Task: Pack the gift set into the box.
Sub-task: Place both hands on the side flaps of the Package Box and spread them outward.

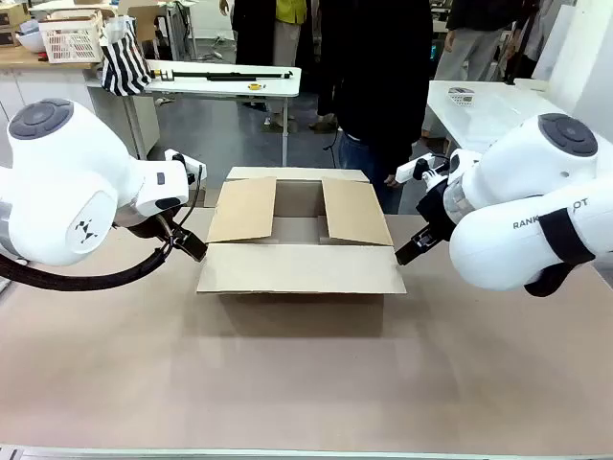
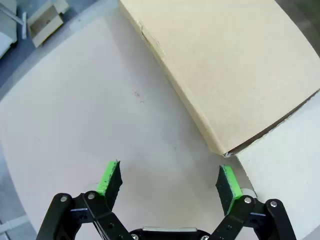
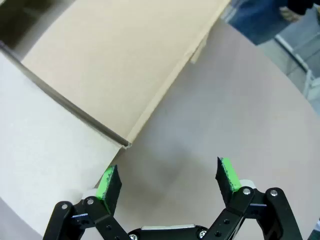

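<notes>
Box [image 1: 300,240], brown cardboard, centre of bench [image 1: 306,383], flaps spread seemingly to receive contents; left end effector [image 2: 170,176] and right end effector [image 3: 168,175], fingers apart, empty, flanking its near corners.

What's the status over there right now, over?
Open and empty: left gripper left of box, right gripper on its right. Flaps open. A person stands behind it.
</notes>
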`<control>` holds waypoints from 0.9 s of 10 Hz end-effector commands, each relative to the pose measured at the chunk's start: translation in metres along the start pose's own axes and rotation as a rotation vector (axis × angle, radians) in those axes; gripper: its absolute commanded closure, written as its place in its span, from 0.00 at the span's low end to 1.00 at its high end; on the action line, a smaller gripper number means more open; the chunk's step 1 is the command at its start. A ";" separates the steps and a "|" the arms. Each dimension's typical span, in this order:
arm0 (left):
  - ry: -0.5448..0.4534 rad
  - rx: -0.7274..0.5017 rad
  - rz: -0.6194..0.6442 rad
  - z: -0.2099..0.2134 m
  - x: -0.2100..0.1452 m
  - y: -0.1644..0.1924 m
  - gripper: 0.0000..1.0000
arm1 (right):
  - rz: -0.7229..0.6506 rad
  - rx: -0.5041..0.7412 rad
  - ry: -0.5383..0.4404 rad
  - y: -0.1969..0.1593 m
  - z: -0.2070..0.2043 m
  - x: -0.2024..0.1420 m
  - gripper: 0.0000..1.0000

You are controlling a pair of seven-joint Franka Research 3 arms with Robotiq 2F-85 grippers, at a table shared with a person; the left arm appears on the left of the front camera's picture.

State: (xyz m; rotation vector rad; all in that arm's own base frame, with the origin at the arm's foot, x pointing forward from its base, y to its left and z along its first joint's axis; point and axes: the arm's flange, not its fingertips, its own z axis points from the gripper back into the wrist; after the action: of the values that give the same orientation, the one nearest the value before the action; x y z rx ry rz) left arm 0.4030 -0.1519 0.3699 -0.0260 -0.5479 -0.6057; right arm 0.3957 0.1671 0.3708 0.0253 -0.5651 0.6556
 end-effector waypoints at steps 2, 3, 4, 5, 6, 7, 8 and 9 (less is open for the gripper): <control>-0.002 0.001 0.000 0.000 0.000 0.000 0.00 | 0.000 0.000 0.000 0.000 0.000 0.000 0.00; -0.002 0.001 0.000 0.000 0.000 0.000 0.00 | 0.000 0.000 0.000 0.000 0.000 0.000 0.00; -0.002 0.001 0.000 0.000 0.000 0.000 0.00 | 0.000 0.000 0.000 0.000 0.000 0.000 0.00; -0.002 0.001 0.000 0.000 0.000 0.000 0.00 | 0.000 0.000 0.000 0.000 0.000 0.000 0.00; -0.002 0.001 0.000 0.000 0.000 0.000 0.00 | 0.000 0.000 0.000 0.000 0.000 0.000 0.00; -0.002 0.001 0.000 0.000 0.000 0.000 0.00 | 0.000 0.000 0.000 0.000 0.000 0.000 0.00; -0.002 0.001 0.000 0.000 0.000 0.000 0.00 | 0.000 0.000 0.000 0.000 0.000 0.000 0.00; -0.002 0.001 0.000 0.000 0.000 0.000 0.00 | 0.000 0.000 0.000 0.000 0.000 0.000 0.00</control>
State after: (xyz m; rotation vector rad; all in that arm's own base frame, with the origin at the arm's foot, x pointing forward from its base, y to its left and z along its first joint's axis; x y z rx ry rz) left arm 0.4030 -0.1522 0.3699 -0.0260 -0.5479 -0.6063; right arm 0.3957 0.1671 0.3707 0.0250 -0.5651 0.6560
